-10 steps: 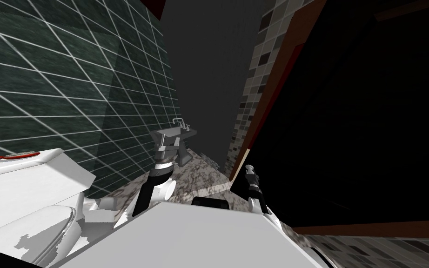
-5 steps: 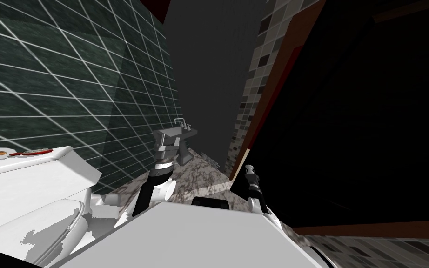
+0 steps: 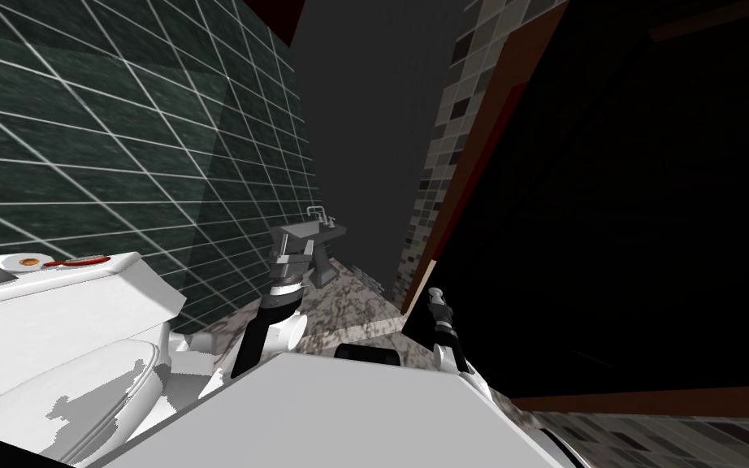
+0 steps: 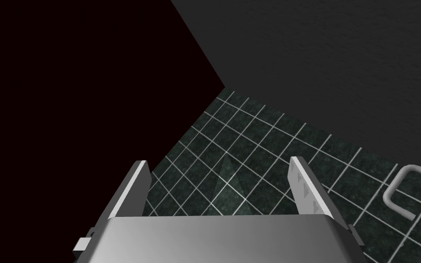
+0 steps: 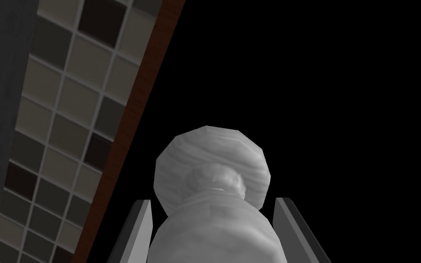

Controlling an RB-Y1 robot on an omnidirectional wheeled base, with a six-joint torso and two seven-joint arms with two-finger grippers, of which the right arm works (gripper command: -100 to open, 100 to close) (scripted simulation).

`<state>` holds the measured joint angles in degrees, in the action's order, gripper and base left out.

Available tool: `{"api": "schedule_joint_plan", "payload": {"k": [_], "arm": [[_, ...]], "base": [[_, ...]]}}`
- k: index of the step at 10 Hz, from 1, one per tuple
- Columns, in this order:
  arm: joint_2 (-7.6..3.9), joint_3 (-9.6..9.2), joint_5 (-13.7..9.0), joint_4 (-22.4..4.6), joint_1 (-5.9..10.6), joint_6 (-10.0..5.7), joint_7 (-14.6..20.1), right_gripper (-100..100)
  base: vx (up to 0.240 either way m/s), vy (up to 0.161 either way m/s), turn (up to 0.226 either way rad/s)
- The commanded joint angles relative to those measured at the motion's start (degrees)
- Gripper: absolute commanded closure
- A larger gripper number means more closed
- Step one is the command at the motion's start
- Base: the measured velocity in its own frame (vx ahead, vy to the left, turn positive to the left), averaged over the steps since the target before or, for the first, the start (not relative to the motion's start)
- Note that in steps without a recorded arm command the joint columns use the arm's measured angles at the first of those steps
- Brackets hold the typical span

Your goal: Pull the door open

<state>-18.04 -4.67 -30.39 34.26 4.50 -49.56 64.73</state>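
Note:
A very dark door (image 3: 608, 203) with a brown frame (image 3: 495, 138) fills the right side of the head view. Its rounded grey knob (image 5: 212, 160) sits between my right gripper's fingers (image 5: 139, 228), which stand on both sides of its round end. In the head view the right gripper (image 3: 435, 294) reaches forward to the door's near edge, just right of my chest. My left gripper (image 3: 290, 248) is held up ahead on the left; its fingers (image 4: 129, 201) stand open with nothing between them, facing the green tiled wall (image 4: 232, 169).
A white toilet (image 3: 64, 325) stands close on my left against the green tiled wall (image 3: 121, 146). A grey sink with a tap (image 3: 318, 231) is ahead at the end of the narrow mottled floor (image 3: 357, 305). Small grey tiles (image 3: 438, 162) border the door frame.
The left of the head view has shifted slightly: the toilet now sits further right, so I have moved. Both arms hold the same pose, with the right gripper still on the knob.

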Motion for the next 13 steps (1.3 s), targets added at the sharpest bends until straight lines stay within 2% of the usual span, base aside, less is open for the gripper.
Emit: {"api": "schedule_joint_plan", "payload": {"k": [1,6,13], "arm": [[0.04,-0.12,-0.2,-0.1,0.0,-0.03,1.6,100],[-0.21,-0.97,-1.6,-0.3,0.15,-0.08,9.5,100],[-0.43,-1.69,-2.8,-0.4,0.27,-0.12,18.7,100]], "base": [[-0.014,-0.002,0.011],[-0.024,-0.007,0.025],[-0.02,-0.003,0.016]]}}
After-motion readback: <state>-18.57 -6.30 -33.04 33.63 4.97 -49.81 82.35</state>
